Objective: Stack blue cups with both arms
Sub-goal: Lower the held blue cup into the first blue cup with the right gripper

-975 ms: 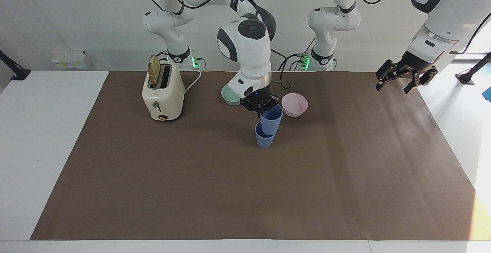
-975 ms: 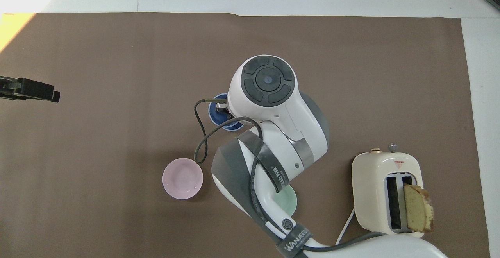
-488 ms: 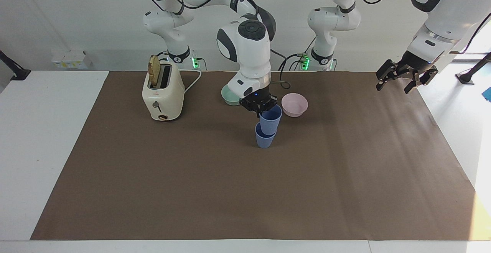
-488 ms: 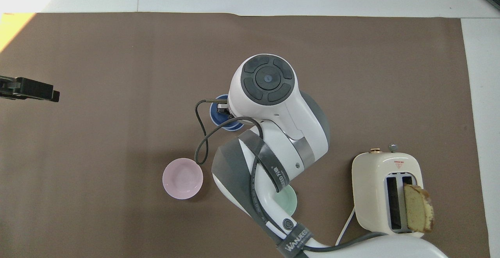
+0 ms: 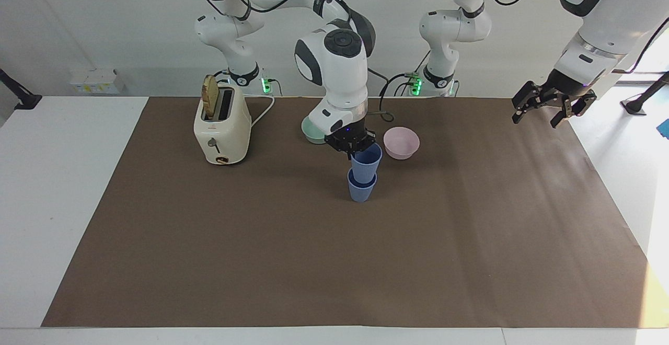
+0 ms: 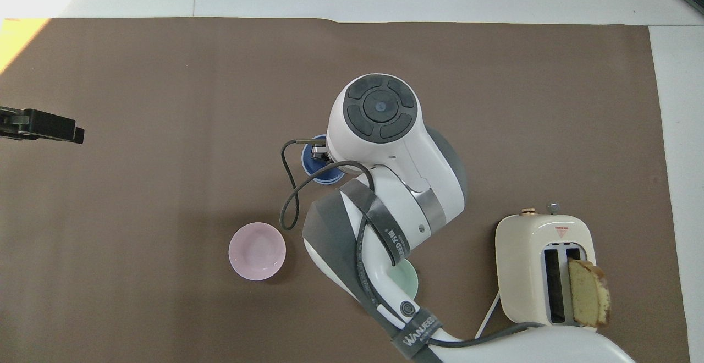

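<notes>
Cups first: the upper blue cup (image 5: 366,160) sits partly down inside the lower blue cup (image 5: 361,188), which stands on the brown mat (image 5: 334,261) about mid-table, a little farther from the robots than the pink bowl (image 5: 401,142) and the green bowl (image 5: 312,131). From the facing view I see my right gripper (image 5: 353,146) clamped on the rim of the upper cup, its fingers pinching the wall at the side toward the toaster. From overhead the right arm hides most of the pair; only a crescent of blue rim shows beside the wrist. My left gripper (image 5: 553,105) hangs in the air over the left arm's end of the mat with its fingers spread, holding nothing, and that arm waits. A toaster (image 5: 221,128) with a slice of bread (image 5: 210,98) in one slot stands toward the right arm's end, well apart from the work. I judge this to be the seating step, nearly done: the upper cup looks upright and centred but not fully down. Next I would press it straight down until it settles, then spread the fingers and lift straight up, so the rim does not catch and tip the stack.
</notes>
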Action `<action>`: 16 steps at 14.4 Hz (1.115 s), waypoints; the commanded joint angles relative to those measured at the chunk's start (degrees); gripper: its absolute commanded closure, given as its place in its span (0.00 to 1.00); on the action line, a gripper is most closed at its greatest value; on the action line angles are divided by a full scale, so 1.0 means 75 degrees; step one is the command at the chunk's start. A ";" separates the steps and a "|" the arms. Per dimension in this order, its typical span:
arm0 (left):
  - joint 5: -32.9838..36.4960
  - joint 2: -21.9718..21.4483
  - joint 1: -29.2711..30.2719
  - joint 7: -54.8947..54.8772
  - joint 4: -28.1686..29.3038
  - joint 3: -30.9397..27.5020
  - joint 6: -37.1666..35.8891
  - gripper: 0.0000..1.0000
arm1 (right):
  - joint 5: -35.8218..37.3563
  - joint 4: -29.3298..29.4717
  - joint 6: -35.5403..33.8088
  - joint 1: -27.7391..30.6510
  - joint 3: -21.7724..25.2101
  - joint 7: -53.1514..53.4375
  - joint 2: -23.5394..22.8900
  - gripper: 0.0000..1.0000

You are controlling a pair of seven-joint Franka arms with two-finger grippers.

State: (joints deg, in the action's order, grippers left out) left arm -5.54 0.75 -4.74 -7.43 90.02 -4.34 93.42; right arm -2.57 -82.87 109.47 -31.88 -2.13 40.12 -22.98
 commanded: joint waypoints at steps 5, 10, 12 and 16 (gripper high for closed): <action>0.0082 0.0064 0.0070 -0.0076 -0.0179 0.0052 -0.0070 0.00 | 0.0108 -0.0540 0.0673 0.0032 -0.0044 0.0159 -0.0194 1.00; 0.0082 0.0064 0.0070 -0.0076 -0.0179 0.0052 -0.0070 0.00 | -0.0044 -0.0576 0.0884 0.0056 -0.0044 0.0182 -0.0206 0.00; 0.0082 0.0064 0.0070 -0.0076 -0.0179 0.0052 -0.0070 0.00 | -0.0010 -0.0518 0.0791 0.0056 -0.0044 0.0194 -0.0194 0.00; 0.0082 0.0064 0.0070 -0.0076 -0.0179 0.0052 -0.0082 0.00 | 0.0061 -0.0354 0.0405 0.0195 0.0050 0.0135 0.0097 0.00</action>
State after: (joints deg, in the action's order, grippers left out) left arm -5.54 0.75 -4.74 -7.43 89.99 -4.34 93.44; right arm -2.62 -85.92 114.66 -31.83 -1.73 40.24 -24.51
